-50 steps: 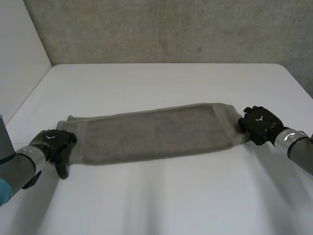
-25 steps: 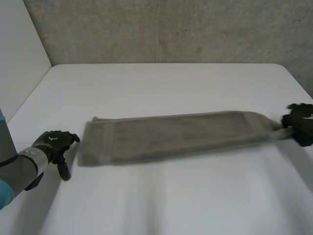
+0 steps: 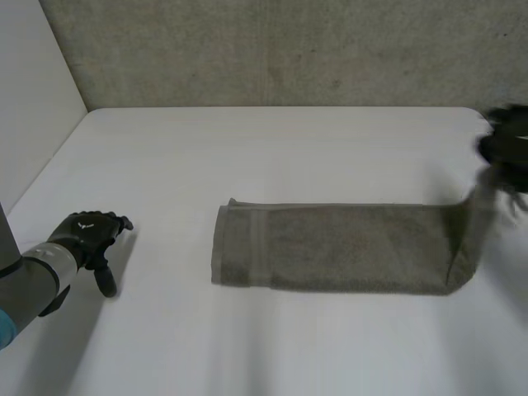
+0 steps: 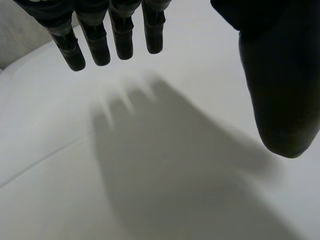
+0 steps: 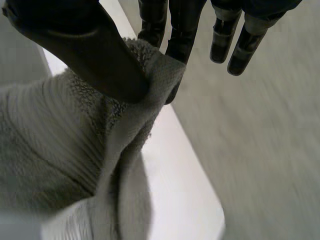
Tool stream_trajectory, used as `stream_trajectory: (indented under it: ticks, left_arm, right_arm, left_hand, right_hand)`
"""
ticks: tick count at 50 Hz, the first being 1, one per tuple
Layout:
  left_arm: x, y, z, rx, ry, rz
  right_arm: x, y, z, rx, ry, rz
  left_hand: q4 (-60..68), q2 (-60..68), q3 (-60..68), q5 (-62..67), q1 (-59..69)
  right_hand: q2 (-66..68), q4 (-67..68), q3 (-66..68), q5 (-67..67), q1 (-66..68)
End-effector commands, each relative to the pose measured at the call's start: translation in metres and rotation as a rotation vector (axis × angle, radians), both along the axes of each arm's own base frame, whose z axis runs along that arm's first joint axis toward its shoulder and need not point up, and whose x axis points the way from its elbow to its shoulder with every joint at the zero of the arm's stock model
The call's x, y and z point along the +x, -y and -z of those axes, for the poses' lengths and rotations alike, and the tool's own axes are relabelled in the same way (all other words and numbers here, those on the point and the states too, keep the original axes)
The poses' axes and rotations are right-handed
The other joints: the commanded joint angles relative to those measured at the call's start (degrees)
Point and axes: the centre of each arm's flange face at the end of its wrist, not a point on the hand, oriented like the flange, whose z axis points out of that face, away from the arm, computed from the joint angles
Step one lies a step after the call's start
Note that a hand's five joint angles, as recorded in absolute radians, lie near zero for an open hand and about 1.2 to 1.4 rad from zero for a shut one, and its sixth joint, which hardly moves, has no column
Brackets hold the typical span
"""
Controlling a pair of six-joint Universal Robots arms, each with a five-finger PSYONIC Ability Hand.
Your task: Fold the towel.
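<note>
hard to see: our right hand is a blur at the table edge, partly cut off.
right hand: thumb pins the towel end against its fingers; that end's raised.
towel: we see the rest lying flat mid-table.
left hand: fingers straight, holding nothing, well apart from the towel.

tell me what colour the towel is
The towel is plain greyish brown, with a band near one end; clearest in the head view.

One towel, two hands.
</note>
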Motion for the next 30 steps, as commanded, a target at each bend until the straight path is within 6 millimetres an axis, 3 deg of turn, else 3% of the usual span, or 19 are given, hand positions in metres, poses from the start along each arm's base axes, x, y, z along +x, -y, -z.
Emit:
stream_trajectory:
  ticks: [1, 2, 4, 5, 6, 7, 9, 10, 12, 13, 14, 15, 16, 17, 18, 19, 26, 30]
  left_arm:
    - [0.0, 0.0, -0.01, -0.03, -0.004, 0.0]
    - [-0.001, 0.0, -0.013, -0.043, -0.005, 0.002]
    - [-0.001, 0.0, -0.016, -0.055, -0.007, 0.001]
    - [-0.002, 0.0, -0.019, -0.065, -0.008, 0.006]
    - [-0.004, 0.0, -0.023, -0.079, -0.011, 0.011]
    - [-0.004, 0.0, -0.023, -0.079, -0.011, 0.011]
    - [-0.005, -0.001, -0.025, -0.086, -0.012, 0.016]
    - [-0.006, 0.0, -0.027, -0.094, -0.013, 0.017]
    - [-0.007, -0.001, -0.029, -0.1, -0.014, 0.021]
    - [-0.009, -0.001, -0.03, -0.104, -0.014, 0.028]
    - [-0.012, -0.003, -0.031, -0.106, -0.015, 0.037]
    - [-0.012, -0.003, -0.031, -0.106, -0.015, 0.037]
    - [-0.015, -0.004, -0.031, -0.108, -0.02, 0.047]
    - [-0.015, -0.004, -0.031, -0.108, -0.02, 0.047]
    - [-0.019, -0.005, -0.032, -0.111, -0.026, 0.056]
    - [-0.023, -0.007, -0.033, -0.112, -0.033, 0.065]
    - [-0.041, -0.013, -0.04, -0.131, -0.066, 0.116]
    - [-0.059, -0.019, -0.046, -0.145, -0.099, 0.163]
  right_arm:
    - [0.119, -0.044, -0.006, -0.054, 0.02, -0.261]
    - [0.119, -0.044, -0.006, -0.054, 0.02, -0.262]
    - [0.17, -0.066, 0.008, -0.048, 0.013, -0.356]
    - [0.17, -0.067, 0.008, -0.048, 0.013, -0.356]
    - [0.194, -0.082, 0.013, -0.04, 0.013, -0.404]
    - [0.194, -0.082, 0.013, -0.04, 0.013, -0.405]
    - [0.231, -0.111, 0.027, -0.026, 0.006, -0.49]
    - [0.231, -0.111, 0.027, -0.025, 0.006, -0.491]
    - [0.255, -0.131, 0.047, 0.001, -0.009, -0.548]
    - [0.255, -0.131, 0.047, 0.001, -0.009, -0.548]
    - [0.262, -0.137, 0.06, 0.025, -0.021, -0.564]
    - [0.262, -0.137, 0.06, 0.025, -0.021, -0.564]
    - [0.267, -0.143, 0.072, 0.048, -0.036, -0.577]
    - [0.27, -0.148, 0.081, 0.068, -0.048, -0.585]
    - [0.27, -0.148, 0.081, 0.069, -0.049, -0.585]
    - [0.27, -0.15, 0.084, 0.073, -0.054, -0.579]
    - [0.252, -0.131, 0.087, 0.097, -0.078, -0.427]
    - [0.211, -0.106, 0.061, 0.103, -0.035, -0.289]
  left_hand:
    - [-2.9, -3.5, -2.5, -3.0, -5.7]
    - [-2.9, -3.5, -2.5, -3.0, -5.7]
    - [-2.9, -3.5, -2.5, -3.0, -5.7]
    - [-2.9, -3.5, -2.5, -3.0, -5.7]
    - [-2.9, -3.6, -2.5, -3.0, -5.7]
    - [-2.9, -3.6, -2.5, -3.0, -5.7]
    - [-2.9, -3.5, -2.5, -3.0, -5.7]
    - [-2.9, -3.5, -2.5, -3.0, -5.7]
    - [-2.9, -3.5, -2.5, -3.0, -5.7]
    - [-2.9, -3.5, -2.5, -3.0, -5.7]
    - [-2.9, -3.6, -2.5, -3.0, -5.7]
    - [-2.9, -3.6, -2.5, -3.0, -5.7]
    - [-2.9, -3.5, -2.5, -3.0, -5.7]
    - [-2.9, -3.5, -2.5, -3.0, -5.7]
    - [-2.9, -3.5, -2.5, -3.0, -5.7]
    - [-2.9, -3.6, -2.5, -3.0, -5.7]
    - [-2.9, -3.5, -2.5, -3.0, -5.7]
    - [-2.9, -3.5, -2.5, -3.0, -5.7]
  right_hand:
    - [5.5, -3.4, -0.4, 3.5, 5.1]
    - [5.5, -3.4, -0.4, 3.5, 5.1]
    - [5.5, -3.4, -0.4, 3.5, 5.1]
    - [5.5, -3.4, -0.4, 3.5, 5.1]
    - [5.5, -3.4, -0.4, 3.5, 5.1]
    - [5.5, -3.4, -0.4, 3.5, 5.1]
    - [5.5, -3.4, -0.4, 3.5, 5.1]
    - [5.5, -3.4, -0.4, 3.5, 5.1]
    - [5.5, -3.4, -0.4, 3.5, 5.1]
    - [5.5, -3.4, -0.4, 3.5, 5.1]
    - [5.5, -3.4, -0.4, 3.5, 5.1]
    - [5.5, -3.4, -0.4, 3.5, 5.1]
    - [-5.6, -3.4, -0.4, -7.6, -6.0]
    - [-42.2, -3.4, -0.4, -44.2, -42.6]
    - [-42.5, -3.4, -0.4, -44.6, -43.0]
    - [-64.5, -3.4, -0.4, -66.5, -64.9]
    - [-64.5, -3.4, -0.4, -66.5, -64.9]
    - [-64.5, -3.4, -0.4, -66.5, -64.9]
